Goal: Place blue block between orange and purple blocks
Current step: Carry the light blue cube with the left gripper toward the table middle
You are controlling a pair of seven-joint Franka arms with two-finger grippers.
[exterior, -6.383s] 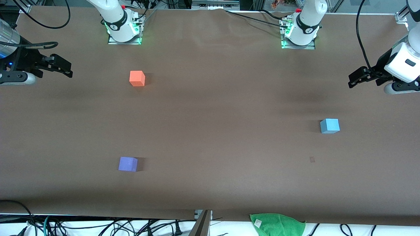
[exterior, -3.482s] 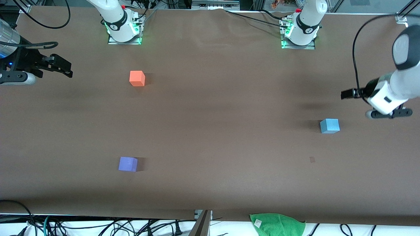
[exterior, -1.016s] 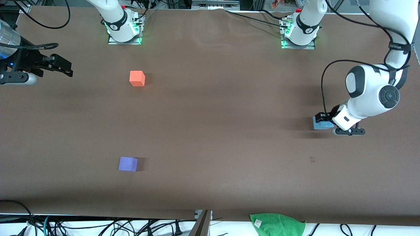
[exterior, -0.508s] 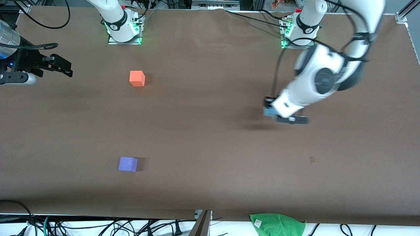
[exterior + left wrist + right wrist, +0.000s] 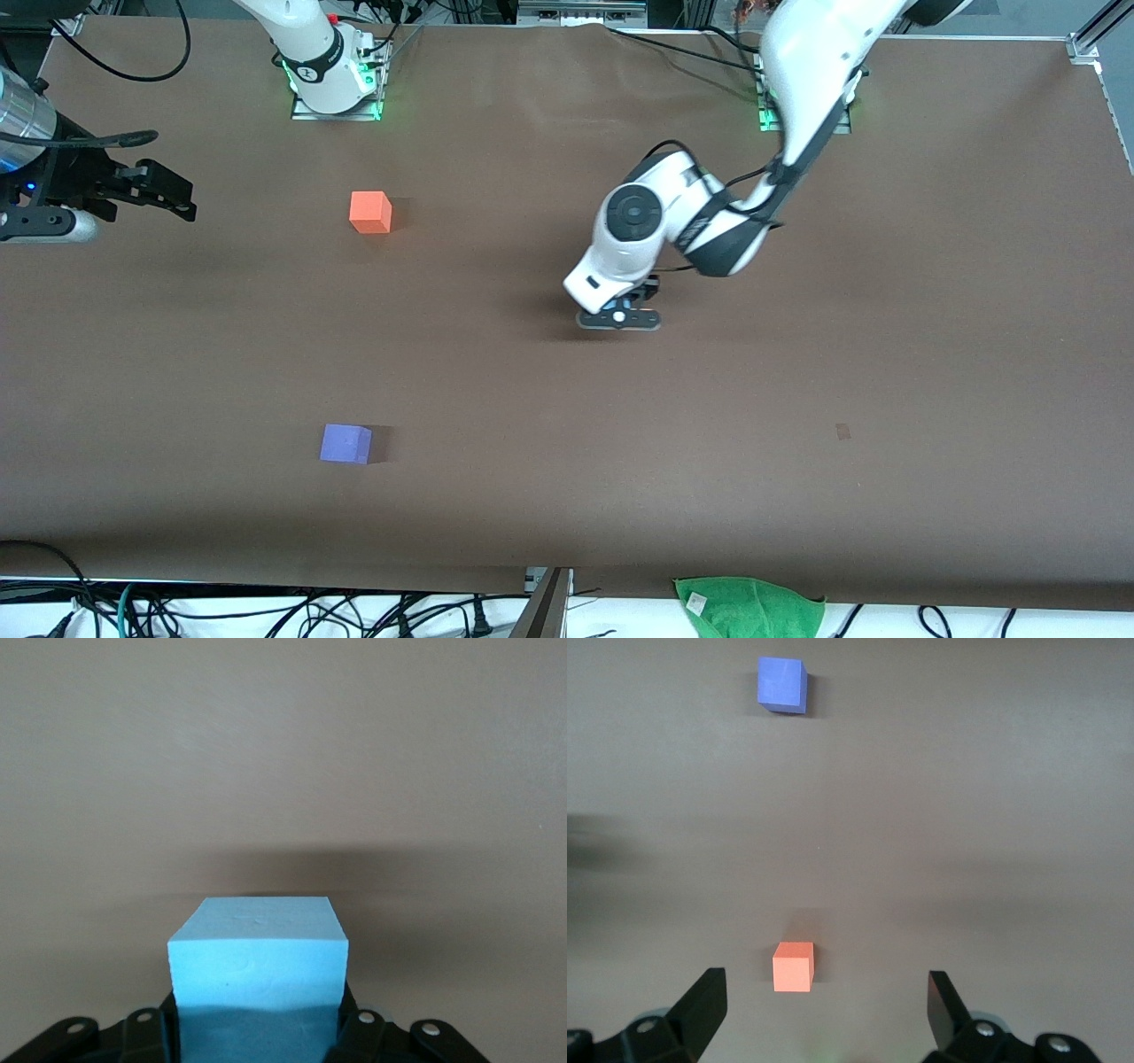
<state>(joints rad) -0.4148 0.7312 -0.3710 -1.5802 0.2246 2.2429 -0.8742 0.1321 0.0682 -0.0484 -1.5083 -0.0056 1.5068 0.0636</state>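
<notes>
— Mid-frame in the front view, the left tool pinches the blue block; the orange block and purple block sit toward the frame's left. The right tool waits, spread.

— The left wrist view shows the blue block low in frame with a shallow hold; it could slip.

— Right wrist view: a wide gap, easily misjudged.

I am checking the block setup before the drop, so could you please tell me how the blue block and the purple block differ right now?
The blue block is light sky-blue; the purple block is a darker violet. The blue block is clamped in the left claw over the bare middle of the table, while the purple block rests untouched on it. The blue block is mostly hidden in the front view; the purple block shows fully. Both are plain matte cubes, seemingly of equal size.
</notes>
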